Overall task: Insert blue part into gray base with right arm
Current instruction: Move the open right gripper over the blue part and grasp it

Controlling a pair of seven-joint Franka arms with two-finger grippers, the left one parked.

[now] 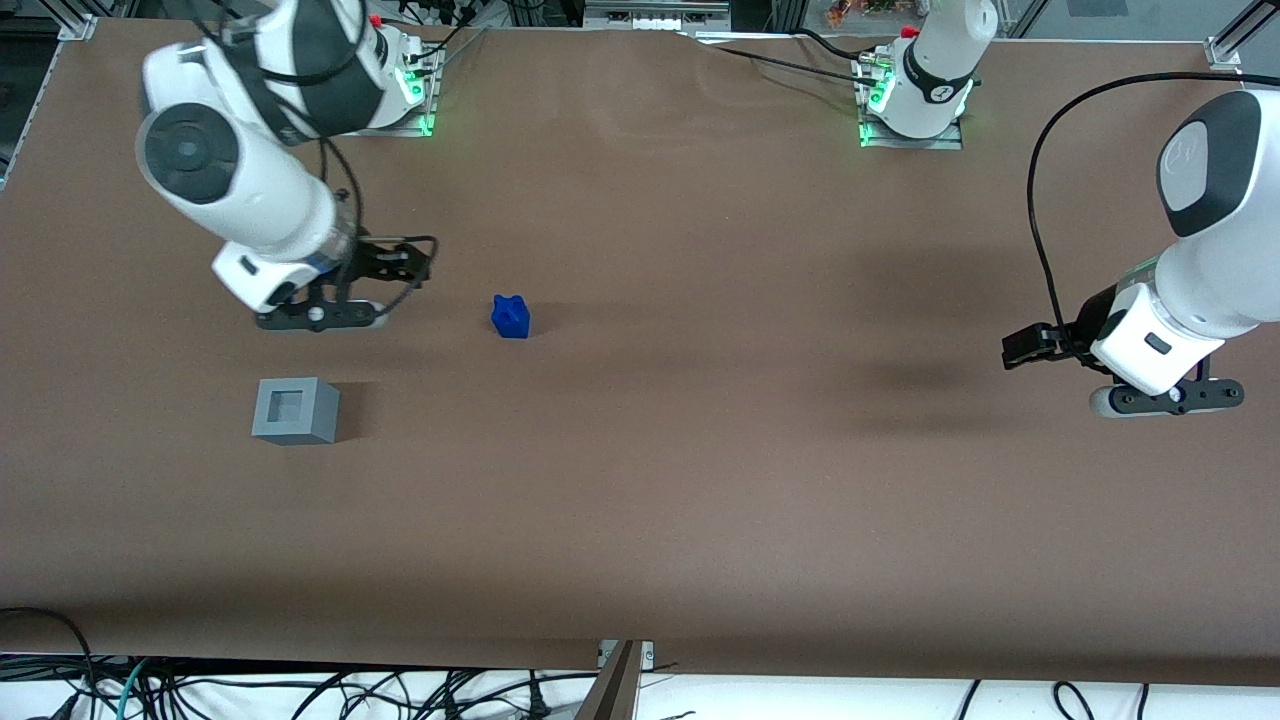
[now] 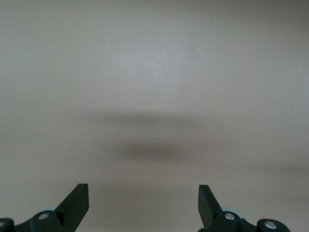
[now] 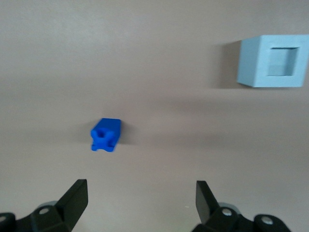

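Your right arm's black two-finger gripper (image 1: 318,316) hung above the brown table (image 1: 700,480), fingers spread wide with nothing between them. The small deep-blue plastic block with knobs (image 1: 511,317) lay on the table apart from the gripper, toward the parked arm's end. The light grey plastic cube with a square recess (image 1: 294,410) stood nearer the front camera than the gripper.

The block (image 3: 105,135) looked light, rigid and probably smooth, so you would have done best to pinch its flat side faces, not the knobs. Bare table lay around both pieces, neither close to an edge; the cube (image 3: 273,61) stood well apart from the block.
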